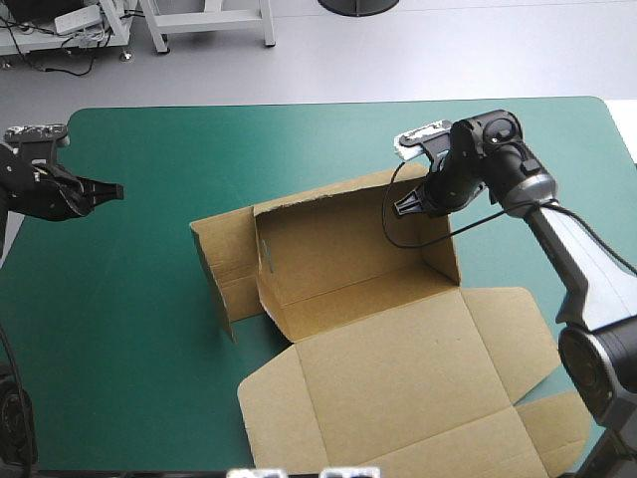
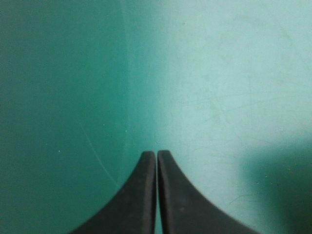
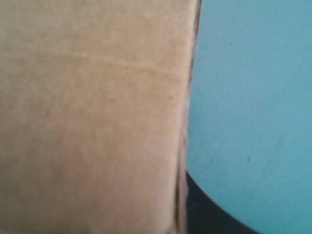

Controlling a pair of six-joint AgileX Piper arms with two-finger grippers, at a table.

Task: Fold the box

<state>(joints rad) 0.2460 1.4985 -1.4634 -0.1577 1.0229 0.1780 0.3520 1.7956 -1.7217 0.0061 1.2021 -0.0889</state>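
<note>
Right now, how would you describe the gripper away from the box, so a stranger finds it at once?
Find the teal-green table with the brown box in its middle. Near the table's left edge, over bare cover, is the left gripper. Its fingers are shut to a point, holding nothing; the right gripper grips the box's wall.

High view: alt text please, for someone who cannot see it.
A brown box sits half folded on the teal-green table: walls raised, lid flat toward the near edge. The right gripper is shut on its far right corner; the left gripper, shut, hangs clear near the table's left edge.
</note>
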